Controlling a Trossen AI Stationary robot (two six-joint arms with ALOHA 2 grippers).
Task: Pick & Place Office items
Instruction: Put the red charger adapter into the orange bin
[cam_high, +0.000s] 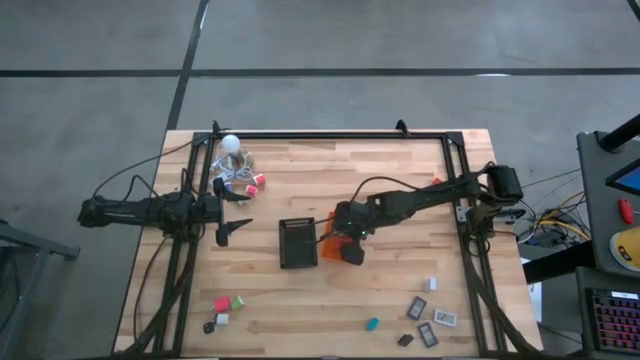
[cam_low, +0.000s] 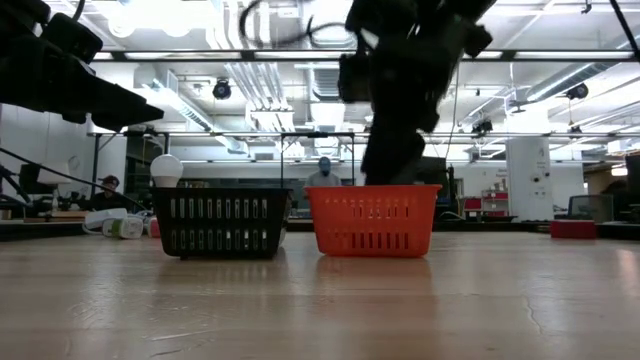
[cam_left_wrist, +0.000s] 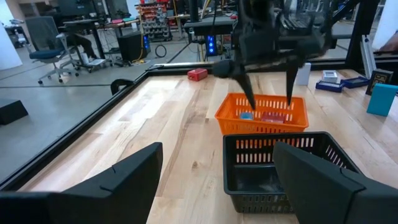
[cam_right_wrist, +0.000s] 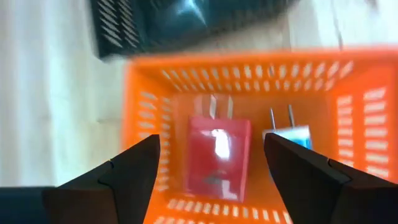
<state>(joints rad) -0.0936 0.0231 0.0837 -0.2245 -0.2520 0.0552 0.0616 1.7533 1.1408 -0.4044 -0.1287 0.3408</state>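
Right tool gapes empty above orange tray.

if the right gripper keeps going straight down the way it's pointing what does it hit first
Probably the red block lying in the orange tray. The open right gripper points down into it, with that block between its fingers; the height above is unclear.

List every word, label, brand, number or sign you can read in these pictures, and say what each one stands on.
None can be read.
Red block in the orange tray, under the open right gripper: a pale mark, too blurred.
Blue-white block beside it: nothing legible.
Flat grey-black rectangles on the table: too small.
Screens and boxes beyond the table: too small or blurred.
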